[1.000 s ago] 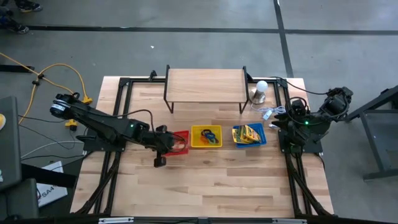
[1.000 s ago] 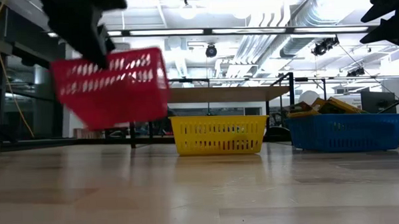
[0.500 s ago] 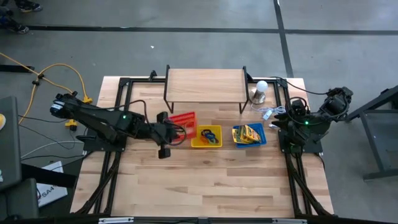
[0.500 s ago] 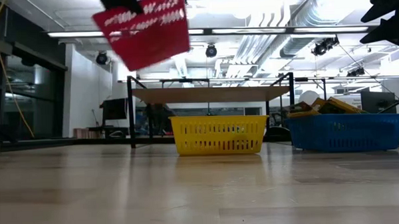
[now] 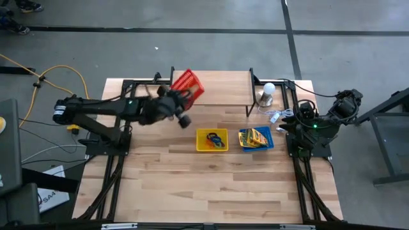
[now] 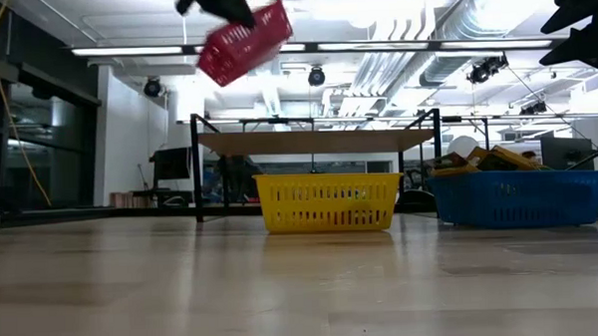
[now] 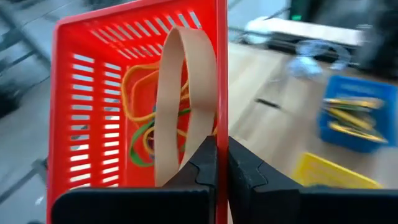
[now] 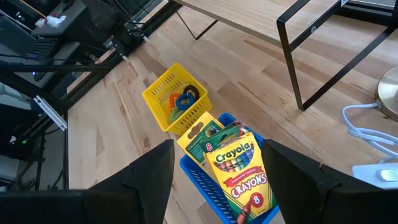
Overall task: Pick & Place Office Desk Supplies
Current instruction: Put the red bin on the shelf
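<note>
Nearest the low camera is bare butcher-block table [image 6: 283, 288], pale wood strips with a slight sheen. Sitting on it, mid-table, is the yellow basket [image 5: 211, 140], slotted plastic with a rectangular rim, holding little coloured rings [image 8: 182, 99] in blue and orange. Just beside it is the blue basket [image 5: 256, 139], same slotted plastic, stuffed with flat yellow-and-green crayon boxes [image 8: 239, 165] made of glossy card.

Further back, the left gripper [image 7: 216, 163] is clamped tight on the rim of the red basket [image 5: 188, 84], fingers pinched flat against the thin plastic wall. The basket is up in the air and tilted, over the front edge of the wooden shelf [image 5: 211, 88] with its black metal legs. Inside it are rubber bands [image 7: 177, 106]: one wide flat tan loop plus thin orange and green ones.

The right gripper [image 8: 214, 177] hangs to the right of the blue basket at the table's right side, fingers spread apart, gripping nothing.
</note>
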{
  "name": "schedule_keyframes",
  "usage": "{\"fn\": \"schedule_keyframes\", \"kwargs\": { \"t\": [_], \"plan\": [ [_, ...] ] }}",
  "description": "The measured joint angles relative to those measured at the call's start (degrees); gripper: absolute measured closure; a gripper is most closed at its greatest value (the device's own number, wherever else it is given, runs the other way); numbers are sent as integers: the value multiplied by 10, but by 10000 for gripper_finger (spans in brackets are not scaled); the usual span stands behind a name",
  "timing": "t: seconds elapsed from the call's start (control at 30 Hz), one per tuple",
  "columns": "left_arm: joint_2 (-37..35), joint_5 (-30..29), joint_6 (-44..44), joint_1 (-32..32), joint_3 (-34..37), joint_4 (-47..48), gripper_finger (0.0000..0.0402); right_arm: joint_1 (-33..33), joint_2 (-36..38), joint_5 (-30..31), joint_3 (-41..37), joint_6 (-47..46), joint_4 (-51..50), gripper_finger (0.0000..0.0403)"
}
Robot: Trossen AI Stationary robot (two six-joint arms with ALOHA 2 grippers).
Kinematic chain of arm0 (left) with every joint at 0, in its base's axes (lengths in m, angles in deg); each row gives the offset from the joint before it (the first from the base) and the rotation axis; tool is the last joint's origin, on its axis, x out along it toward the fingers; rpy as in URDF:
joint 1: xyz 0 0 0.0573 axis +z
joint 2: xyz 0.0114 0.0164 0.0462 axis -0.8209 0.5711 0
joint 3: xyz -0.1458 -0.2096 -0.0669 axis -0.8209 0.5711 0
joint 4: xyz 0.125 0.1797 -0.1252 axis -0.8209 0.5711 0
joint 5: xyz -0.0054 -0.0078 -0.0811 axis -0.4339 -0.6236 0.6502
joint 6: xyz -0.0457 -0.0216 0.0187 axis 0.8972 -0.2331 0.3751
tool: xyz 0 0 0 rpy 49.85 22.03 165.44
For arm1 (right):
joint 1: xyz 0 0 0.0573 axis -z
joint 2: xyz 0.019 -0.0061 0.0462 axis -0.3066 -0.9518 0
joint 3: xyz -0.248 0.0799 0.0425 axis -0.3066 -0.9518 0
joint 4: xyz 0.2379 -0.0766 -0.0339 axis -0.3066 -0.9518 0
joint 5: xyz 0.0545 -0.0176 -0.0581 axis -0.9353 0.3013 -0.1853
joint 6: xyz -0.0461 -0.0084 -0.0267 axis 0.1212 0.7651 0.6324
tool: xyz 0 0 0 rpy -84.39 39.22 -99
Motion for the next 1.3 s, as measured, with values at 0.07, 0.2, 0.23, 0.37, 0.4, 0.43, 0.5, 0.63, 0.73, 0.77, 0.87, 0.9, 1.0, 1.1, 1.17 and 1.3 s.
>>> {"fn": "schedule_keyframes", "kwargs": {
  "t": [0.07, 0.2, 0.23, 0.37, 0.4, 0.43, 0.5, 0.63, 0.73, 0.77, 0.87, 0.9, 1.0, 1.1, 1.17, 1.3],
  "plan": [
    [19, 2, 10, 34, 0, -23, 398, 0, 0, 0, 0, 0, 0, 172],
    [79, 28, 52, 94, -43, -18, 397, 0, 0, 0, 0, 0, 0, 172],
    [95, 36, 64, 106, -60, -9, 397, 0, 0, 0, 0, 0, 0, 172],
    [181, 47, 123, 139, -163, 78, 396, 0, 0, 0, 0, 0, 0, 172],
    [202, 47, 138, 143, -196, 109, 396, 0, 0, 0, 0, 0, 0, 172],
    [224, 48, 153, 148, -230, 136, 396, 0, 0, 0, 0, 0, 0, 172],
    [265, 48, 178, 157, -300, 190, 396, 0, 0, 0, 0, 0, 0, 172],
    [339, 48, 224, 169, -421, 307, 395, 0, 0, 0, 0, 0, 0, 172],
    [374, 50, 276, 184, -476, 387, 395, 0, 0, 0, 0, 0, 0, 172],
    [382, 57, 294, 191, -486, 408, 395, 0, 0, 0, 0, 0, 0, 172],
    [393, 99, 344, 213, -492, 439, 395, 0, 0, 0, 0, 0, 0, 172],
    [397, 114, 353, 221, -492, 443, 395, 0, 0, 0, 0, 0, 0, 172],
    [405, 146, 363, 242, -491, 446, 394, 0, 0, 0, 0, 0, 0, 172],
    [413, 149, 364, 256, -491, 443, 394, 0, 0, 0, 0, 0, 0, 172],
    [420, 149, 364, 262, -491, 436, 394, 0, 0, 0, 0, 0, 0, 172],
    [427, 154, 362, 268, -491, 427, 394, 0, 0, 0, 0, 0, 0, 172]
  ]
}}
